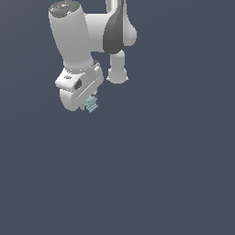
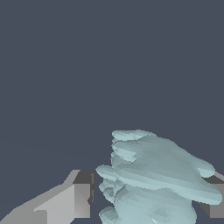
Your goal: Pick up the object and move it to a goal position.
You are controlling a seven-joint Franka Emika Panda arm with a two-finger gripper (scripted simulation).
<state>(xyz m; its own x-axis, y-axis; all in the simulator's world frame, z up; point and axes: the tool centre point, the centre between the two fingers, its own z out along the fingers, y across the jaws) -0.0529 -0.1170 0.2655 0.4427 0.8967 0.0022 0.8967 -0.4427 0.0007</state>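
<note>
Holding the object [image 1: 92, 104] between my fingers, I had the gripper [image 1: 88, 104] narrowed around it; the wrist view showed the pale teal ribbed piece [image 2: 153, 179] filling the gap, one grey fingertip [image 2: 81, 199] on one side of it and the other finger just peeking out past its far side. Contact on the first finger was hard to confirm, a thin dark gap seemed to sit there, so I judged it a grip, not a certainty. Relative to the gripper, the object sat right at the tips, sticking out beyond them, tilted rather than square. Exterior view: the white arm [image 1: 69, 41] hung above the gripper, and the object showed as a small teal bit just below the hand. Background was flat dark blue-grey everywhere; no surface edge or goal marker visible, so I couldn't tell whether the object was lifted off anything.

Step, my read: pick looked done, carry phase in hand. Next move needed a steady clamp and a smooth transfer toward the goal, wherever that was, since the piece was small, ribbed and held off-centre, so a slip or twist seemed possible.
</note>
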